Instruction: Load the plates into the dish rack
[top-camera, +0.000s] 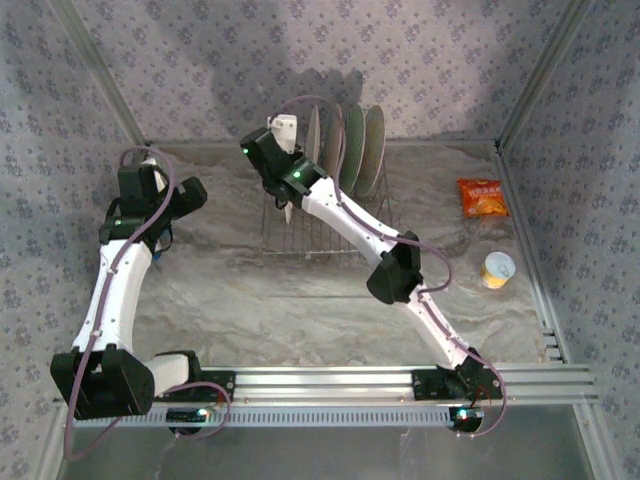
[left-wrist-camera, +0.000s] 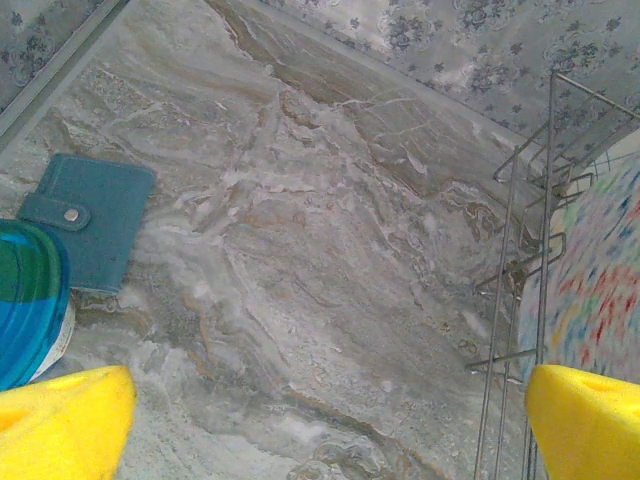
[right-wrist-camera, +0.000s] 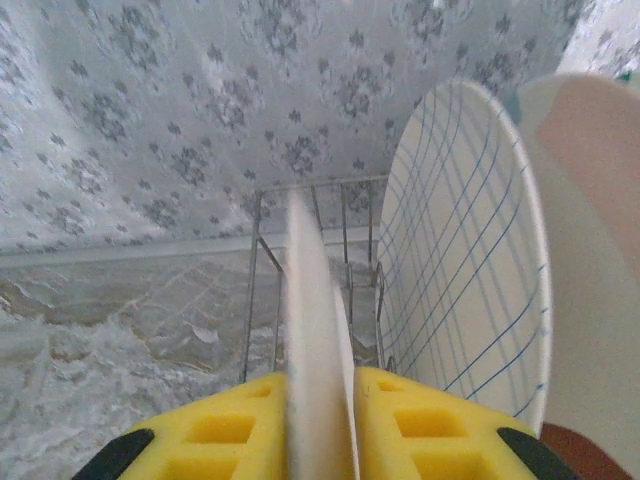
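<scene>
**Your two arms: white shells, black joints, yellow fingers.**

Your left arm (top-camera: 115, 285), at 8 o'clock in the overhead view, and your right arm (top-camera: 345, 215), running from centre towards 5 o'clock, both wear glossy white link covers between chunky black joint housings. A mauve cable (top-camera: 171, 178) loops along each. Small green lamps (top-camera: 297, 180) glow on the joints and by the black bases (top-camera: 185, 372) at 6 o'clock. Your left gripper (left-wrist-camera: 330, 430) has plain yellow fingers (left-wrist-camera: 65, 425). Your right gripper (right-wrist-camera: 320, 440) has yellow ones with square pockets and black corners.
</scene>
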